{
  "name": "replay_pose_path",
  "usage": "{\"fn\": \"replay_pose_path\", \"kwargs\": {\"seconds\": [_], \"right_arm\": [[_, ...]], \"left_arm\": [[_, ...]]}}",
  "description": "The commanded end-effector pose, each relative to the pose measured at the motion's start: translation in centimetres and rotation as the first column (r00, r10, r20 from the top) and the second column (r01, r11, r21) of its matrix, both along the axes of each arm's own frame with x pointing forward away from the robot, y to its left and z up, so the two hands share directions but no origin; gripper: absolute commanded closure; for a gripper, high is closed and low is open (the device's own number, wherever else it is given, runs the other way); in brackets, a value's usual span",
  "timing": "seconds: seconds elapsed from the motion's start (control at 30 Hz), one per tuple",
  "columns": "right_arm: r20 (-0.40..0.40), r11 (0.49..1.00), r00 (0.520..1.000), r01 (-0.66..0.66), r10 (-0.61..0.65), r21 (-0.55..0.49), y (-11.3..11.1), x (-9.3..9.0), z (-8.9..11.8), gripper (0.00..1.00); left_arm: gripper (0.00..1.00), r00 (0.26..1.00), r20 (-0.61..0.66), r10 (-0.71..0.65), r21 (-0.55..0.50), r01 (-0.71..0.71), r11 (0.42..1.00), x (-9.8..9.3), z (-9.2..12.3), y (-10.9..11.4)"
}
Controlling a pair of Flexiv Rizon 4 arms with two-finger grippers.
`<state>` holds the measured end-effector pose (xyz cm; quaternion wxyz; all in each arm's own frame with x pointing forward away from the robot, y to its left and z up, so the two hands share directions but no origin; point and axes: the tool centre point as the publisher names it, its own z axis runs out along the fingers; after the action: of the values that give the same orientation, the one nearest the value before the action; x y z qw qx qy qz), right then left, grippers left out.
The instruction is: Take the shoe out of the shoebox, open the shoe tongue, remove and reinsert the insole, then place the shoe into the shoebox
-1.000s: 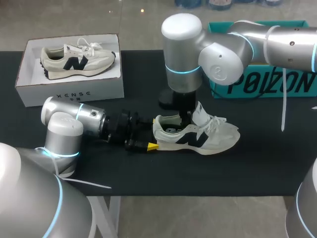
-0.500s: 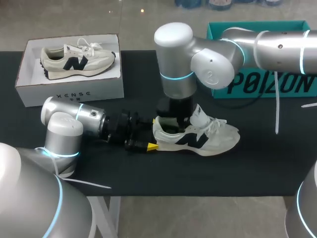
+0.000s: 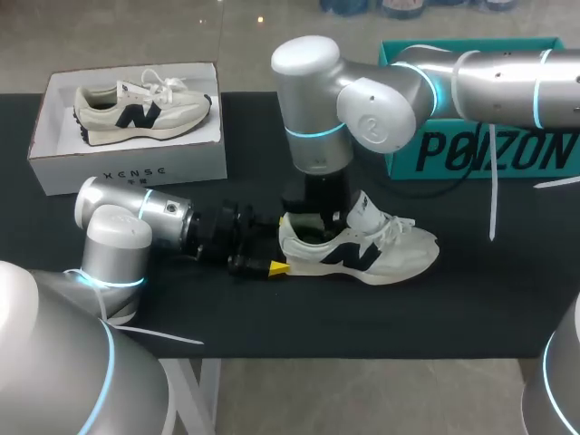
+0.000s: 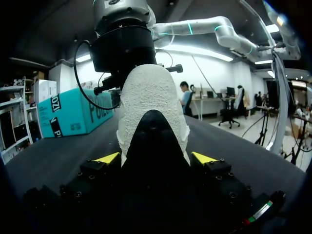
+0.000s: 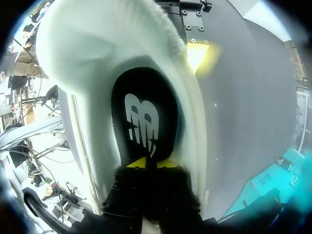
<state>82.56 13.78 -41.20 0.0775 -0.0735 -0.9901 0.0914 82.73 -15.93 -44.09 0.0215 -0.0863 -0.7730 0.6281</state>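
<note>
A cream sneaker with a dark logo (image 3: 381, 254) lies on its sole on the black table, heel toward my left arm. My left gripper (image 3: 281, 245) straddles the heel (image 4: 146, 92); both yellow tips press its sides in the left wrist view (image 4: 155, 157). My right arm comes down from above into the shoe's opening. In the right wrist view the right gripper (image 5: 147, 163) has its yellow tips pinched together on the near edge of the black insole (image 5: 144, 117), inside the white padded collar (image 5: 87, 44). The tongue (image 3: 367, 210) is folded up and forward.
A white open shoebox (image 3: 127, 172) stands at the back left with a second matching sneaker (image 3: 140, 109) in it. A teal box (image 3: 489, 149) stands at the back right behind my right arm. Bare black table lies in front of the shoe.
My right arm has shifted a little to the left over the shoe and its fingers have closed together inside the opening. The left arm and the shoe have stayed put.
</note>
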Motion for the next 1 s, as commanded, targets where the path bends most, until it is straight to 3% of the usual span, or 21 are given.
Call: {"fn": "replay_pose_path", "kwargs": {"seconds": [0.03, 0.4, 0.63, 1.0], "right_arm": [[0.003, 1.0, 1.0, -0.004, 0.004, 0.003, 0.6, 0.2, 0.2, 1.0], [-0.004, 1.0, 1.0, -0.017, 0.017, 0.025, -0.7, 0.1, 3.3, 1.0], [0.032, 0.999, 0.999, -0.004, 0.003, 0.048, -1.9, -0.3, 5.0, 1.0], [0.097, 0.996, 0.994, 0.041, -0.048, 0.073, -3.6, 0.7, 6.4, 1.0]], "left_arm": [[1.0, 1.0, 0.001, 0.001, -0.002, -0.001, 1.0, 0.2, -0.6, -0.2], [1.0, 1.0, 0.001, 0.001, -0.002, -0.001, 1.0, 0.2, -0.6, -0.2], [1.0, 1.0, 0.001, 0.001, -0.002, -0.001, 1.0, 0.2, -0.6, -0.2], [1.0, 1.0, 0.001, 0.001, -0.002, -0.001, 1.0, 0.2, -0.6, -0.2]]}}
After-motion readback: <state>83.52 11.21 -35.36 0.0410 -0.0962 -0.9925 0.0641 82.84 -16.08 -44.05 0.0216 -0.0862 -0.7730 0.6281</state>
